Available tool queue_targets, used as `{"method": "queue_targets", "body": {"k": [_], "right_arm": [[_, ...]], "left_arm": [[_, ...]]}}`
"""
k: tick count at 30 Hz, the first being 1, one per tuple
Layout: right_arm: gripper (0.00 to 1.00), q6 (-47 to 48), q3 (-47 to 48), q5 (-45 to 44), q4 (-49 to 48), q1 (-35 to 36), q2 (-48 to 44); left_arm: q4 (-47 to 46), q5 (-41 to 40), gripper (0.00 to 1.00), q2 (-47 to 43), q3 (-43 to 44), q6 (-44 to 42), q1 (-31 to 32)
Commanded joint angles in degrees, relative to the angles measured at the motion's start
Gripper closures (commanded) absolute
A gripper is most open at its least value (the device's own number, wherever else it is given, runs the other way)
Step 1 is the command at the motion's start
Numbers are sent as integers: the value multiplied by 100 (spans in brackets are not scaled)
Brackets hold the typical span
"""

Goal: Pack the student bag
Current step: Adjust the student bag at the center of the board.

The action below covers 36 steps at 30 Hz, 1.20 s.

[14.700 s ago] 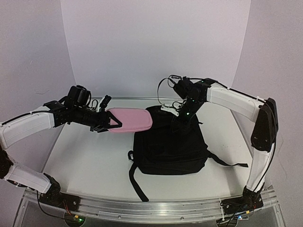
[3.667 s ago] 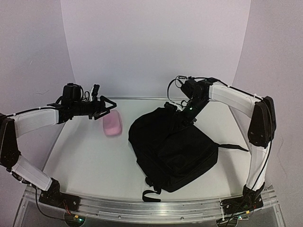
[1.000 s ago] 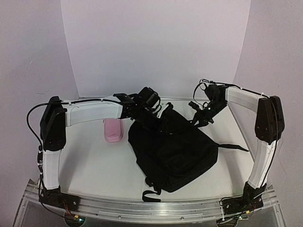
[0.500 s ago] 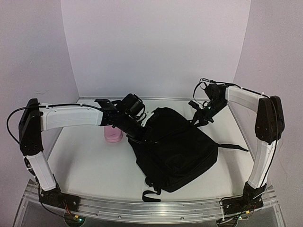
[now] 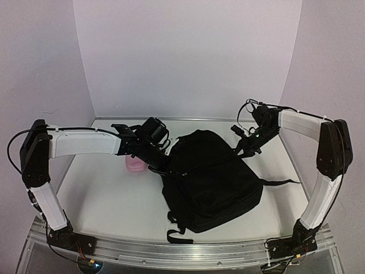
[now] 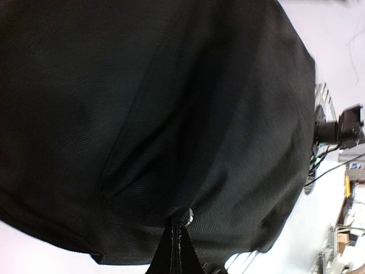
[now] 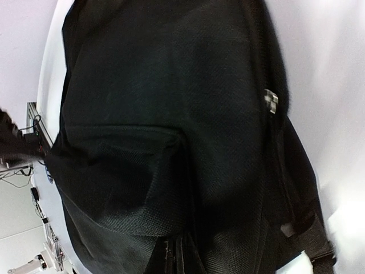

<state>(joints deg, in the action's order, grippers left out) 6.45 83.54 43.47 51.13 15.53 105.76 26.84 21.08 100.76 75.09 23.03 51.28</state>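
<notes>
White tabletop (image 5: 97,194) under pale lilac walls (image 5: 188,57), seen from above and behind your two white-and-black arms, with a silver metal rail (image 5: 188,246) along the near edge. A large soft black fabric backpack (image 5: 211,177) lies flat near the middle of the table, slightly right of centre. One long black strap (image 5: 278,182) trails from its right side across the table. A second strap (image 5: 173,227) loops out at its near left corner.

Your left arm reaches in low from the left, and your left gripper (image 5: 163,164) meets the backpack's upper left edge. From the left wrist camera, black cloth fills nearly the whole view. The two dark fingers (image 6: 171,257) are pressed together into a narrow wedge, their tips pinching the fabric.

Your right arm comes in from the right, and your right gripper (image 5: 244,149) touches the backpack's upper right corner. From the right wrist camera its fingers are black against black cloth, so you cannot tell whether those jaws are apart or together. A small silver zipper pull shows on the backpack's side in that view.

A small pink oblong pencil case (image 5: 134,166) lies on the table just beside the backpack's left edge, partly hidden behind your left arm.
</notes>
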Motion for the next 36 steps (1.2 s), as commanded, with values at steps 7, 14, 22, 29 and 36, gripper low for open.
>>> {"method": "queue_targets", "body": {"k": [7, 14, 22, 29, 36], "right_arm": [[73, 816, -1214, 794, 351, 1479, -1365], [36, 722, 262, 440, 803, 887, -1073], [26, 775, 1273, -1677, 743, 225, -221], [27, 660, 1347, -1889, 712, 223, 673], [62, 862, 657, -1762, 716, 149, 563]], "left_arm": [[358, 362, 99, 1707, 2425, -85, -1292], [528, 203, 47, 1003, 2562, -48, -1394], [186, -211, 37, -683, 191, 594, -759], [16, -722, 29, -1258, -1152, 1585, -247], [-388, -737, 33, -970, -1567, 2007, -109]]}}
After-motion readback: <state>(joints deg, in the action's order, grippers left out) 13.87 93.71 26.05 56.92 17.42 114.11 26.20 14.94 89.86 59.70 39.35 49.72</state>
